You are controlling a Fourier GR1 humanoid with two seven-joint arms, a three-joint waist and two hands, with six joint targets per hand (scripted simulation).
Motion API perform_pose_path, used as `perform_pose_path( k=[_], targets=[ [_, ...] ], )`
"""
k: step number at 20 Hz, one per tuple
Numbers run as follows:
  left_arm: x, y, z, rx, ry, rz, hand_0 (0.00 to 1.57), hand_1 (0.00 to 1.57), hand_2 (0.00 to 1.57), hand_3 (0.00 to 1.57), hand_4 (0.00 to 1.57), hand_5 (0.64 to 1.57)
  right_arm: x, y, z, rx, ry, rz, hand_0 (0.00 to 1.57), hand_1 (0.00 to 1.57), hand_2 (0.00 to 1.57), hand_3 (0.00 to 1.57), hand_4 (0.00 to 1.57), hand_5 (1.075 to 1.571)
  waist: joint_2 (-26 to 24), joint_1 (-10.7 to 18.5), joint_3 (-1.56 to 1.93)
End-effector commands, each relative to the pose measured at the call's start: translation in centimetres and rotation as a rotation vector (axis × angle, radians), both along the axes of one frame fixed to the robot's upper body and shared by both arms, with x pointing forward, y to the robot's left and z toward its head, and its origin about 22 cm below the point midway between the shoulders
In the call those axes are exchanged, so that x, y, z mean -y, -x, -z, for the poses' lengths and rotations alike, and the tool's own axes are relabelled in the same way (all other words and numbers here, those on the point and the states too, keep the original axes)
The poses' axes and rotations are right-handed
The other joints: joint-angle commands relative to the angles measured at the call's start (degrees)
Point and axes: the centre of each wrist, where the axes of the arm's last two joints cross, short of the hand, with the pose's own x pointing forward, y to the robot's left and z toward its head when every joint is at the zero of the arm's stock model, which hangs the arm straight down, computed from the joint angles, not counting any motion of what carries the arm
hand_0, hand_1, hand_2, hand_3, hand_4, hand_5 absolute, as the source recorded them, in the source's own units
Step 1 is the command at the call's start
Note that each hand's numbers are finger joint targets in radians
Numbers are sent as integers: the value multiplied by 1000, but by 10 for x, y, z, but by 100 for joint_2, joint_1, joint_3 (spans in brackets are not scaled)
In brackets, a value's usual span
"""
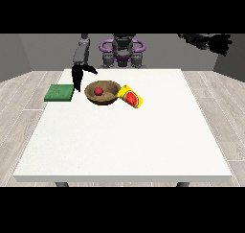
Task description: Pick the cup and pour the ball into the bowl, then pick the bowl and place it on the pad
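On my feed, item by item: white table [143, 145], robot at far edge. Bowl [102, 92] – brown, upright, left of table centre toward the back; red ball [98, 90] sits inside it. Cup [131, 97] – yellow w/ a watermelon print, lying on its side, touching the bowl's right rim, mouth turned toward the bowl. Pad [59, 92] – green, flat, at the table's left edge, just beside the bowl but apart from it. Hand at the view's left [77, 77] hangs fingers-down between pad & bowl, holding nothing; fingers look straightish. Hand at the view's right [213, 41] is raised well off the table, upper right; can't tell its finger state.
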Motion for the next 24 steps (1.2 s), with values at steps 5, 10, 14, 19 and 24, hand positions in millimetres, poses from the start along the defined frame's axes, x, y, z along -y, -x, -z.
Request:
perform_pose_path(
  k=[5,10,14,19,24],
  targets=[
    [-5,15,-47,29,-22,-5,0,0,0,0,0,1542,13,-18,48,-62,-42,4,0,0,0,0,307,1568,78,55,-1],
    [1,21,-79,19,-8,6,0,0,0,0,0,1540,-3,-40,46,-143,-101,12,0,0,0,0,404,1570,-116,68,-1],
    [0,29,-89,69,-19,24,0,0,0,0,0,1537,9,-44,54,-99,-94,44,0,0,0,0,401,1571,184,156,-1],
    [-5,43,-114,136,-37,44,0,0,0,0,0,1529,12,-54,50,-61,-104,49,0,0,0,0,311,1568,538,279,-1],
    [-14,58,-146,151,-36,58,0,0,0,0,0,1532,-3,-63,43,-51,-106,62,0,0,0,0,306,1568,550,451,-1]
  ],
)
